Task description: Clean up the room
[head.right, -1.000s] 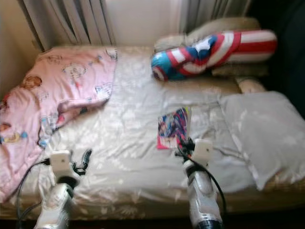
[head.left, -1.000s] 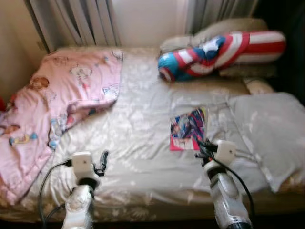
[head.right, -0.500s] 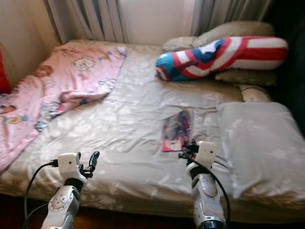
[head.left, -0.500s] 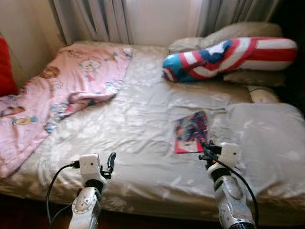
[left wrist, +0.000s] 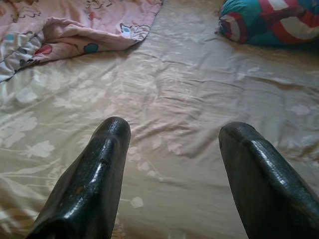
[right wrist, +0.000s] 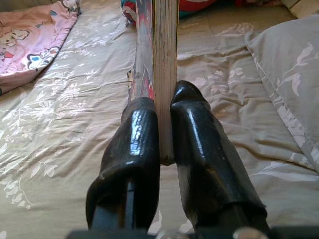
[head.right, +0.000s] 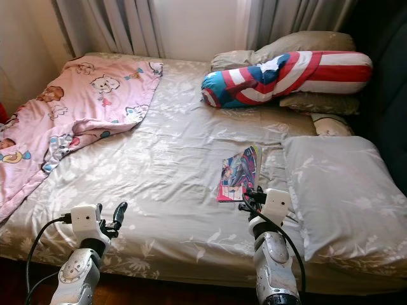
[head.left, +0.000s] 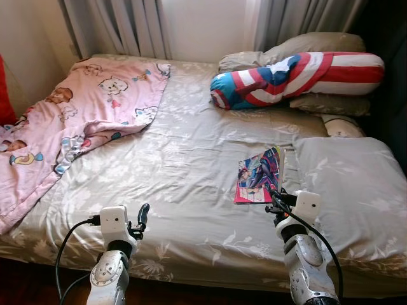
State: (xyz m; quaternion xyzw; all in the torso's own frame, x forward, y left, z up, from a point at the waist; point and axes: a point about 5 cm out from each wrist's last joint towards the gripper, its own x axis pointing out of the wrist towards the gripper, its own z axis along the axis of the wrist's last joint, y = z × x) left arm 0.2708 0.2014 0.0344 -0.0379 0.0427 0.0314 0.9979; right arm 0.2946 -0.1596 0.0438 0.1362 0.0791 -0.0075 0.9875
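Bedroom: bed [head.left: 191, 165] w/ beige floral sheet, curtains [head.left: 127, 25] behind, pink blanket [head.left: 76, 121] bunched on my left side, striped bolster [head.left: 299, 73] across the far end on pillows, grey pillow [head.left: 356, 184] on my right.

Status:
- Right claw [right wrist: 164, 149]: pressed together on the book [right wrist: 164, 59], pinching its near edge. In the wrist view the page block stands on edge between both fingers [right wrist: 137, 144]. From the head views the book [head.left: 259, 176] sits near mid-bed, just beside the grey pillow, held up well above the sheet.
- Left claw [left wrist: 169, 164]: spread, holding nothing, well up over bare sheet near the bed's front edge.

Step in hand (judged): carry book to wherever it belongs.

Procedure notes:
1. Keep pinch firm; grip is at one edge only, so free end will likely sag or fan open.
2. Keep it raised while swinging, to avoid dragging cover across sheet folds.
3. Move slow; thin, glossy cover may slip.
4. Keep left arm clear of the swing path.

Book: thin, soft cover, bright multicolour artwork w/ pink-red border, pale page edges. Looks light, flexible. Blanket and pillows remain untidied.
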